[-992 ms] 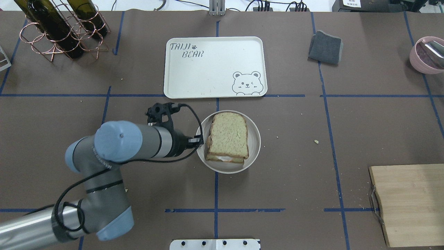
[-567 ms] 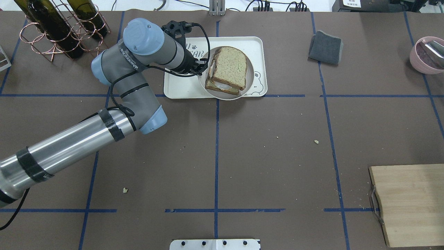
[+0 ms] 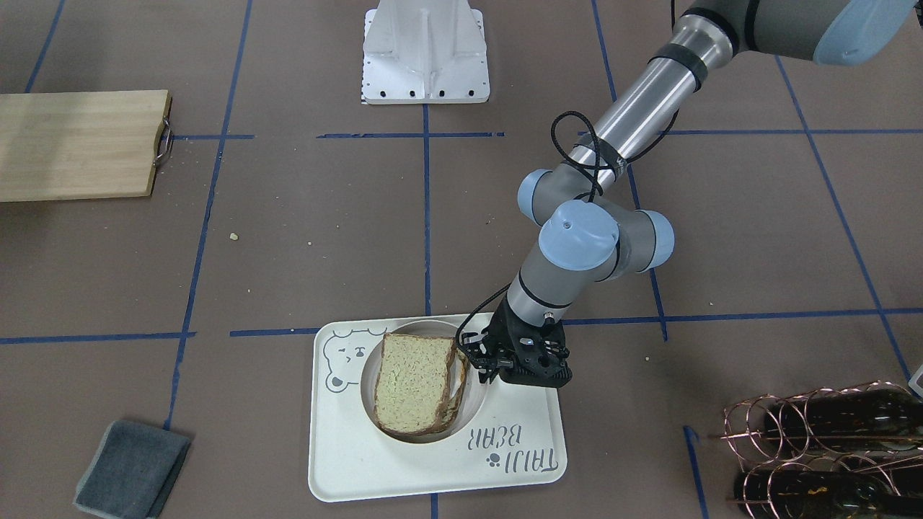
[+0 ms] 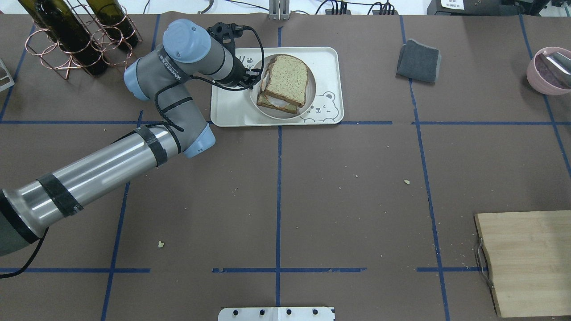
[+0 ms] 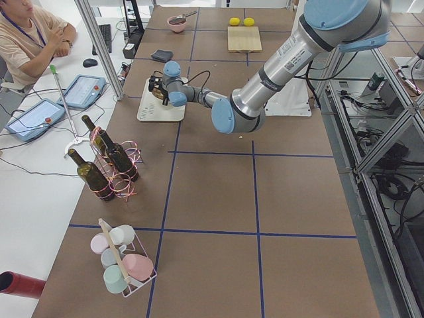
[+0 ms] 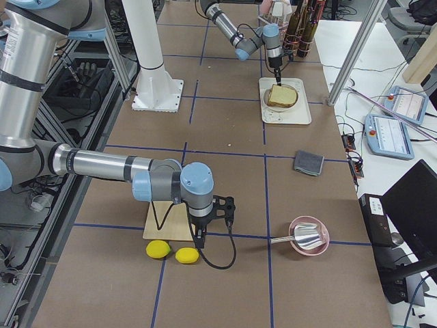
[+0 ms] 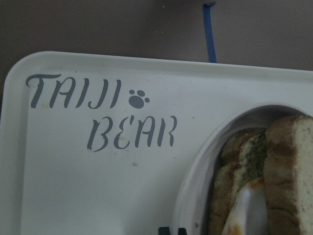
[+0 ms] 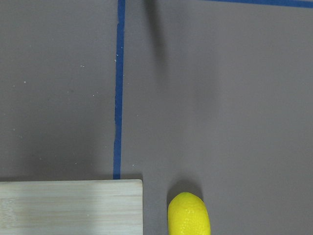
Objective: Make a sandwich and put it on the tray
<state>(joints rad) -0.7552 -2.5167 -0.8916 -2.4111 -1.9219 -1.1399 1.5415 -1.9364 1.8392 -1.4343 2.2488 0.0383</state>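
The plate (image 4: 267,111) w/ the sandwich (image 4: 285,80) went from mid table (image 4: 357,200) to the far tray (image 4: 232,107). L gripper (image 4: 254,76) pinches its left rim; R gripper (image 6: 198,242), open & empty. Set down flat & slow, then let go.

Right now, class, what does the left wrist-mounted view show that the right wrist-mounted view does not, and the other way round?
Only the left wrist-mounted view shows the tray with its TAIJI BEAR lettering, the plate over it, and the sandwich on that plate. Only the right wrist-mounted view shows a yellow lemon and a corner of the wooden cutting board, which lie apart. Both show the brown table and blue tape.
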